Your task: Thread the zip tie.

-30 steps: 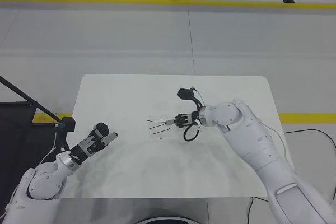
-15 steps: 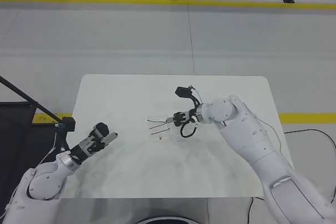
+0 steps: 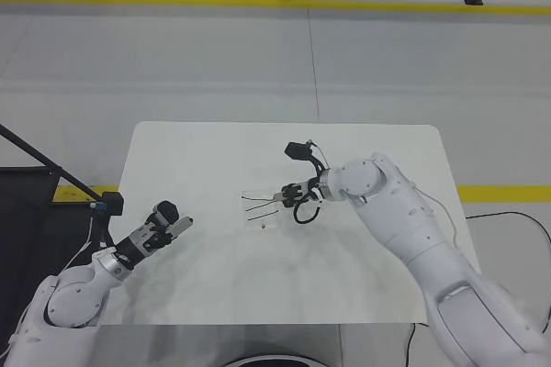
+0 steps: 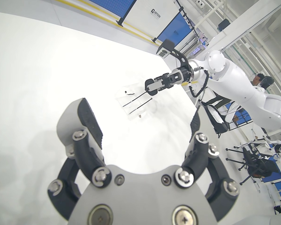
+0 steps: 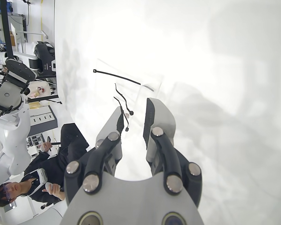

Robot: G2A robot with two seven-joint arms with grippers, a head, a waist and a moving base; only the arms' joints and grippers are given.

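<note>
While its two fingers stand a little apart with a narrow gap between them, the right claw (image 5: 134,108) closes on nothing. It is held well up and slanting down over the edge of a clear sheet (image 3: 253,206) near the middle of the white worktop (image 3: 367,275). One black zip tie (image 4: 134,99) lies on that sheet with its end in line with the gap between the fingers; whether either pad touches it I cannot tell. A second zip tie (image 4: 140,106) lies just beside the first and roughly parallel to it, on the side towards the robot, and a short curled tie (image 4: 129,93) rests near their far ends, also on the sheet. Behind the claw the wrist is straight, and the forearm runs across the worktop from the robot's right. The elbow is bent and the upper arm slopes back towards the near right corner. Far from all this, the left claw (image 4: 140,111) is spread wide and holds nothing. It is raised above the bare worktop by the near left corner and points towards the sheet, well apart from the ties, with the left arm folded close behind it.
</note>
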